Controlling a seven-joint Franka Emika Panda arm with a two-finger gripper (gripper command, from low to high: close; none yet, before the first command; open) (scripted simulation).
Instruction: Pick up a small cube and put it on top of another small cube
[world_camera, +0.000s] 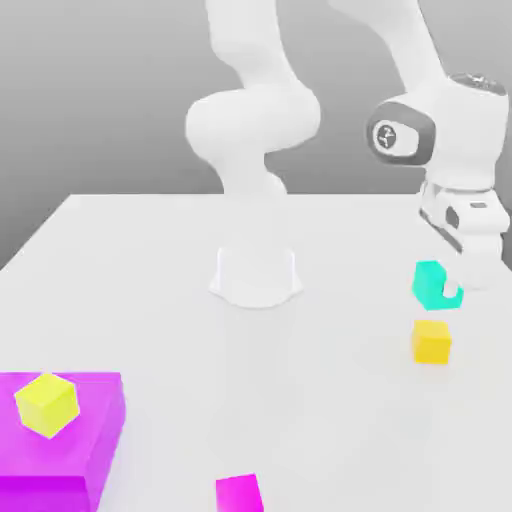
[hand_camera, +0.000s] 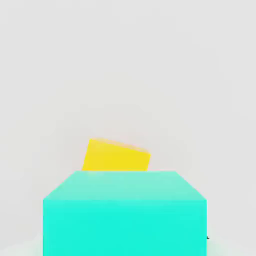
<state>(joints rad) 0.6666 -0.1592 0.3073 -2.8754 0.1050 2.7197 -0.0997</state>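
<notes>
- The gripper (world_camera: 447, 284) has its fingers closed in to the width of the turquoise cube (world_camera: 435, 286), holding it.
- That cube is toward the white worktop's (world_camera: 330, 400) edge on the exterior view's right; its clearance is hard to tell.
- The golden-yellow cube (world_camera: 431, 343) sits just beside, farther from the worktop's back edge.
- Step in hand, I judge: carrying.
- Next: ensure height, centre over the golden-yellow cube, match its turn, lower, release.
</notes>
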